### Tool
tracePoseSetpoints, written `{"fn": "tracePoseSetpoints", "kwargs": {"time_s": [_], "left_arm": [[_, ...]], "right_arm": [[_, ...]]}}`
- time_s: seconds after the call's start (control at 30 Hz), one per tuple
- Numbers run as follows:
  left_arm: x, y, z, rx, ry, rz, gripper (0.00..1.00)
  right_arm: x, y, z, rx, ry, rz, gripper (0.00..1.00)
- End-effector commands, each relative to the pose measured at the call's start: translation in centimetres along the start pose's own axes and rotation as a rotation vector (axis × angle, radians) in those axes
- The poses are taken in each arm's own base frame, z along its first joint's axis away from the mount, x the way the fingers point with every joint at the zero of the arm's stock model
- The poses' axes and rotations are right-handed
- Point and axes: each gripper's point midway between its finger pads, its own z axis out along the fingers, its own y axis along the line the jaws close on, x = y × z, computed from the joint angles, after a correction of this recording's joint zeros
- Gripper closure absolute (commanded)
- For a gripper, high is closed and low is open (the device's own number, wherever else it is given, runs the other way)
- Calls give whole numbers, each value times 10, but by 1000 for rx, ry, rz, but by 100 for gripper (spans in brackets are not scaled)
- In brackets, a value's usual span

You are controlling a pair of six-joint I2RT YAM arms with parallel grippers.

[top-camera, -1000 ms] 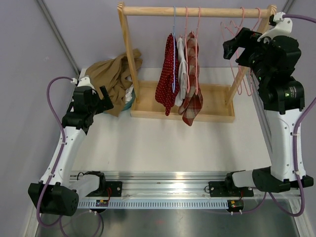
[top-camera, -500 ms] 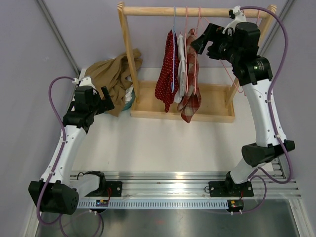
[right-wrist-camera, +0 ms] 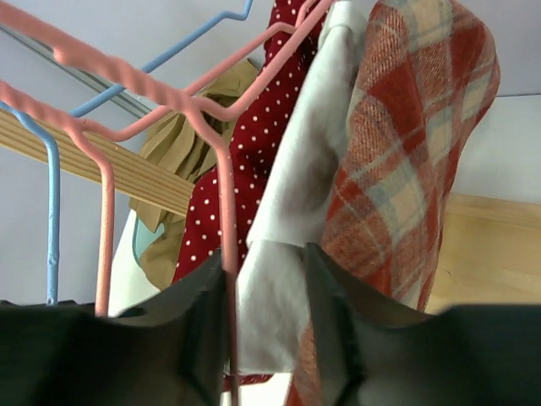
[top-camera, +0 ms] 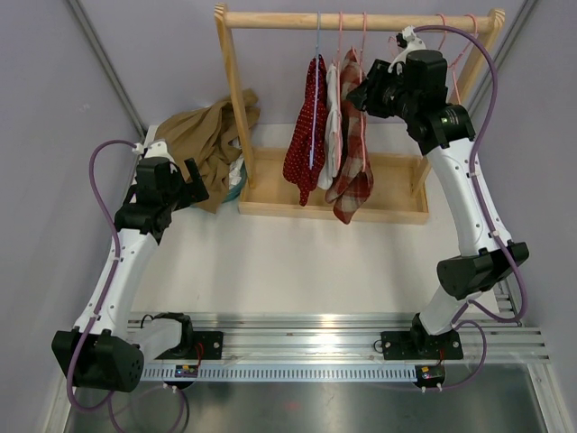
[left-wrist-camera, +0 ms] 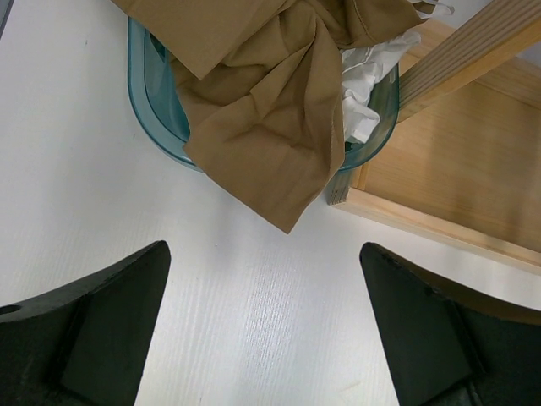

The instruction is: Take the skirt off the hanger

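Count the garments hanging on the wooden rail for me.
3, side by side near the middle of the rail: a red polka-dot one on the left, a white one in the middle, a red plaid one on the right. Another could hide between them.

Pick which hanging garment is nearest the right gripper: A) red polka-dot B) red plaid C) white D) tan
B: in the top view the plaid garment hangs rightmost on the rail, directly beside the right gripper; the white garment and the red dotted garment hang further left.
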Motion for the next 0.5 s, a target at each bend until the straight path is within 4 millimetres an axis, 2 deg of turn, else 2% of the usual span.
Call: {"fn": "tracePoseSetpoints", "kwargs": {"time_s": [0.0,0.03,0.07,0.1,0.3,0.33,0.37,0.4,0.47], "left_arm": [[-18,-12,-10,52,-49,-11,1],[-19,-13,-10,52,-51,-12,1],[-18,-12,-10,52,-49,-10,1],[-18,-12,-10,51,-48,-10,1],[-22,-21,-15,92,-77,22,1],[-24,-25,-19,102,-93,39,1],[-27,-35,-28,103,-125,100,1],[-40,-43,-40,107,-170,121,1],[-49,-63,-61,144,-216,173,1]], "right_arm": [[-11,3,-2,0,-52,-18,59],[-10,3,0,4,-47,-19,72],[-11,2,-1,8,-52,-21,94],[-12,2,-1,13,-54,-21,100],[-33,10,-16,11,-88,-51,100],[-50,20,-28,-6,-132,-61,100],[-56,22,-32,-6,-144,-66,100],[-62,25,-39,-5,-163,-72,100],[-78,32,-57,-12,-210,-82,100]]}}
